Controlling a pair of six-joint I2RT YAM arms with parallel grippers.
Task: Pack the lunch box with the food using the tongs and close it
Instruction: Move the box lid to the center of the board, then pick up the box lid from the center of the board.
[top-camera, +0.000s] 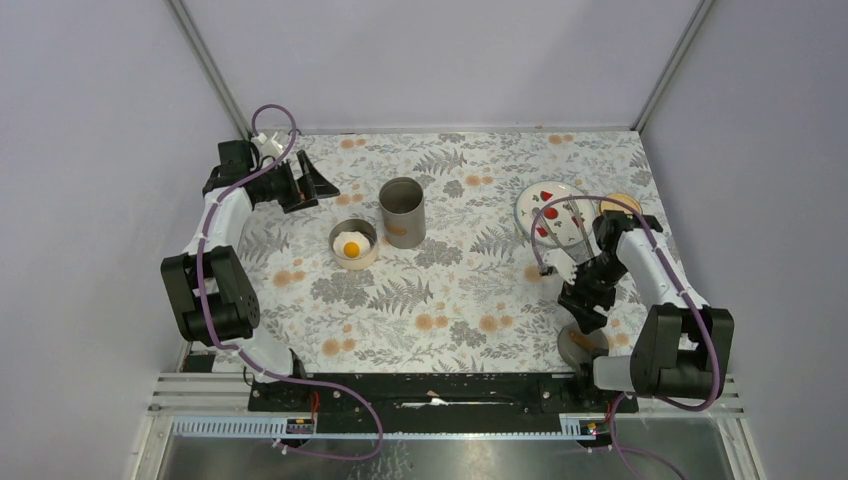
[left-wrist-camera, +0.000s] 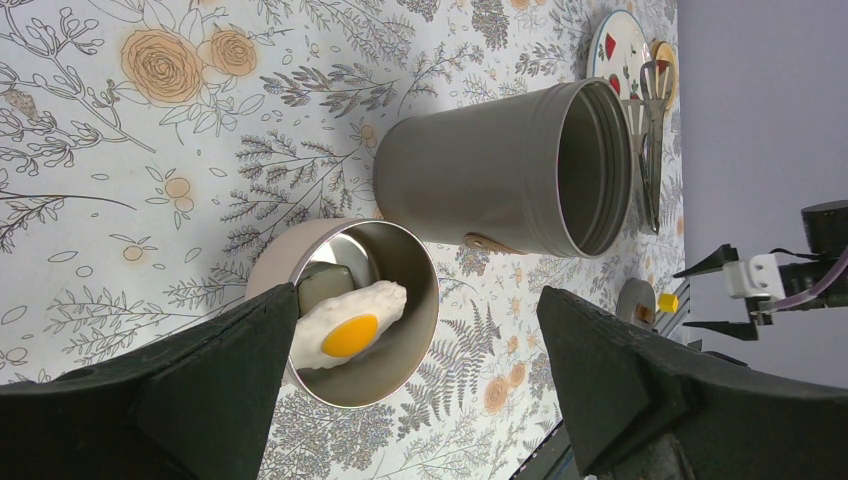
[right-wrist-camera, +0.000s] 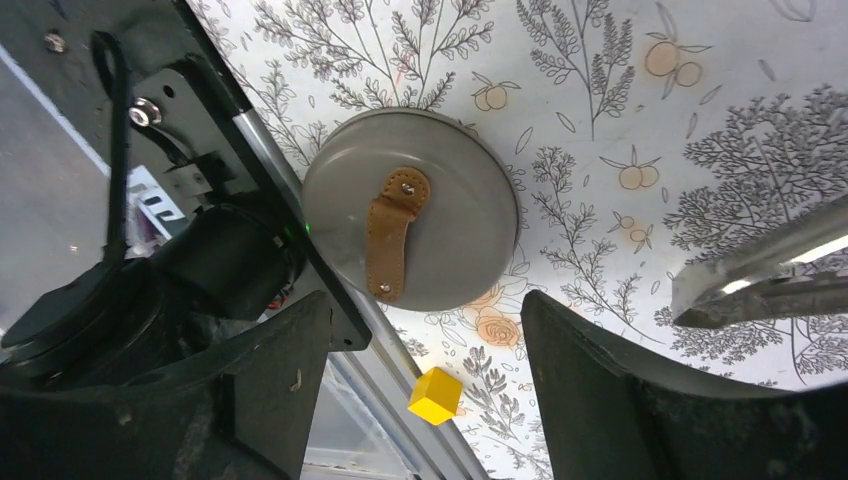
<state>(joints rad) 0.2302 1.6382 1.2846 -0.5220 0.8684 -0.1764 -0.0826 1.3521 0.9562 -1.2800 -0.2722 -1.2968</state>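
Currently: both grippers released, egg in the small tin

Overhead: the left gripper is spread wide beside a small tin holding the fried egg. Red shapes are printed on the plate. The right gripper, spread and empty, hangs over the lid.
Left wrist: only this view shows the tongs at length, past the tall can; overhead they are hard to make out.
Right wrist: only their joined handle end shows, cut off.
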